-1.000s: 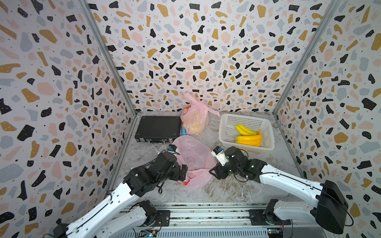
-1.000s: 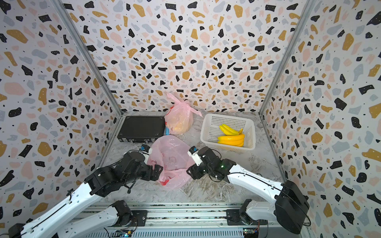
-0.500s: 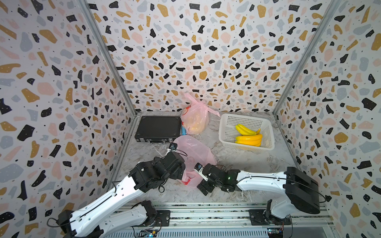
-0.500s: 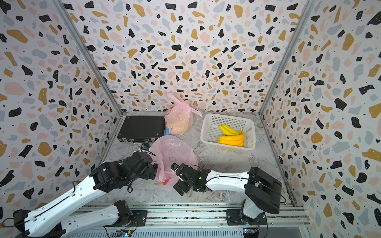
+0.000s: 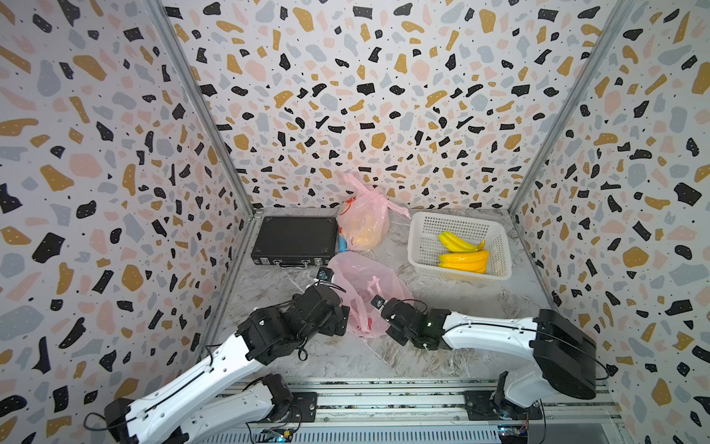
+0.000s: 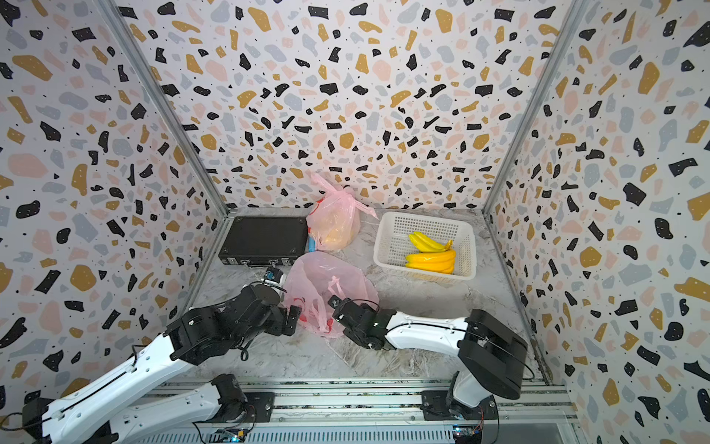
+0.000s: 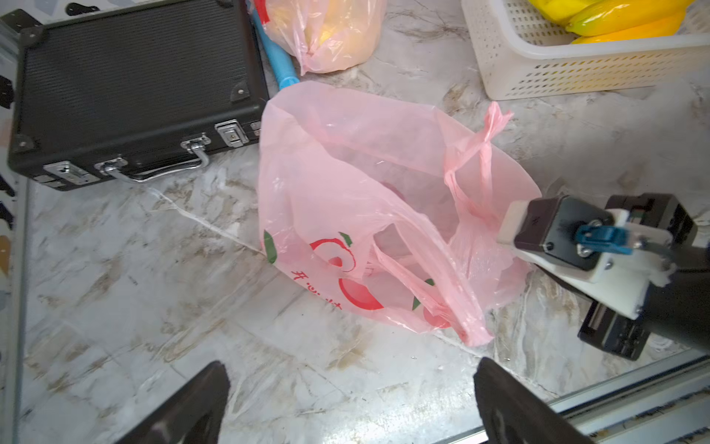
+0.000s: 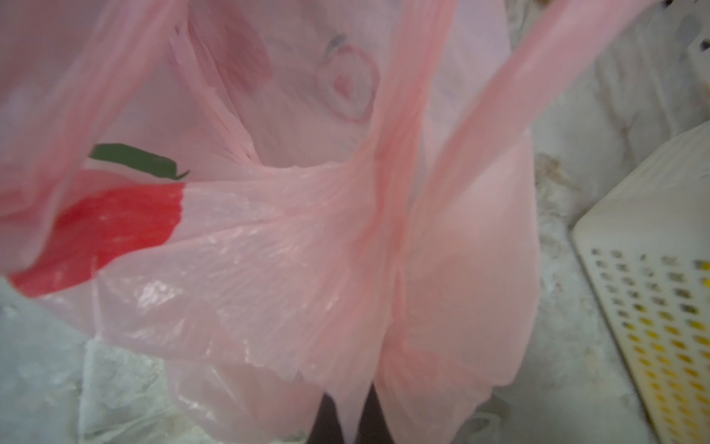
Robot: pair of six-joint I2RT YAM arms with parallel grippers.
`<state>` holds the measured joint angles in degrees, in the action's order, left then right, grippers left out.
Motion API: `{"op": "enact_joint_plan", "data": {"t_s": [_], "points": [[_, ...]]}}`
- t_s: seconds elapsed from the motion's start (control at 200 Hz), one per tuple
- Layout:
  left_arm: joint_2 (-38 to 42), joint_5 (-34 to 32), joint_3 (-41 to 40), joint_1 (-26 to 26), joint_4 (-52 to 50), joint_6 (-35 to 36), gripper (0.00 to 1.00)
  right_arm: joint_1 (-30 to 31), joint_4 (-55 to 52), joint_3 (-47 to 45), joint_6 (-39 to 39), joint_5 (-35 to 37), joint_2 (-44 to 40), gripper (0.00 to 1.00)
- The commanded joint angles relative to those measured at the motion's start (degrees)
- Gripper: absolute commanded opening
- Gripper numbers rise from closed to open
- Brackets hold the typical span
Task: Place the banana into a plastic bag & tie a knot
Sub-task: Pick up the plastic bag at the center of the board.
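In the right wrist view everything is soft with blur. The plastic bag (image 8: 269, 269) fills most of the frame with its print smeared, and the basket (image 8: 653, 276) is cut by the frame's edge. Of the right gripper (image 8: 350, 419) only two dark tips show, cropped at the edge and pressed together on a fold of film.

In the left wrist view the left gripper (image 7: 351, 403) shows only two finger ends, cropped and wide apart. The bananas (image 7: 614, 19) and the tied bag (image 7: 330, 34) run off the frame. The yellowish contents of the tied bag cannot be told. A blue object (image 7: 274, 57) lies mostly hidden beside it.

In both top views the right gripper's fingertips cannot be made out.
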<state>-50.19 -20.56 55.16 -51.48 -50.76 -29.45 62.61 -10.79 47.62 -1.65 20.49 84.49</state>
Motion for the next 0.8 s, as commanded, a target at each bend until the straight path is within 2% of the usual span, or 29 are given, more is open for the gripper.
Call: {"op": "enact_joint_plan", "data": {"t_s": [0.0, 0.13, 0.25, 0.38, 0.516, 0.671, 0.796], "points": [[-1.6, 4.8, -1.5, 0.1, 6.2, 2.1, 0.99, -2.4, 6.9, -2.9, -18.8, -2.8, -3.7, 0.00], [-4.4, 6.4, -2.7, -0.9, 10.2, 3.7, 1.00, -11.8, 3.9, -0.1, -23.1, -11.6, -3.8, 0.00], [-6.0, 3.8, -3.2, -3.6, 13.0, 6.9, 0.99, -17.2, 4.2, 1.3, -26.9, -16.0, -3.8, 0.00], [-6.7, 1.2, -4.3, -8.3, 18.6, 13.5, 1.00, -19.2, 4.2, 2.7, -28.6, -18.1, -3.3, 0.00], [-9.0, -1.3, -5.6, -13.5, 24.9, 24.0, 1.00, -20.2, 2.6, 4.7, -29.4, -19.2, -2.1, 0.00], [-11.5, -1.1, -7.2, -14.6, 31.6, 36.5, 1.00, -20.6, 2.0, 4.8, -28.6, -20.9, -2.3, 0.00], [-10.6, 0.8, -9.1, -14.5, 36.0, 42.1, 1.00, -21.3, 1.8, 3.5, -27.5, -23.9, -4.0, 0.00]]}}
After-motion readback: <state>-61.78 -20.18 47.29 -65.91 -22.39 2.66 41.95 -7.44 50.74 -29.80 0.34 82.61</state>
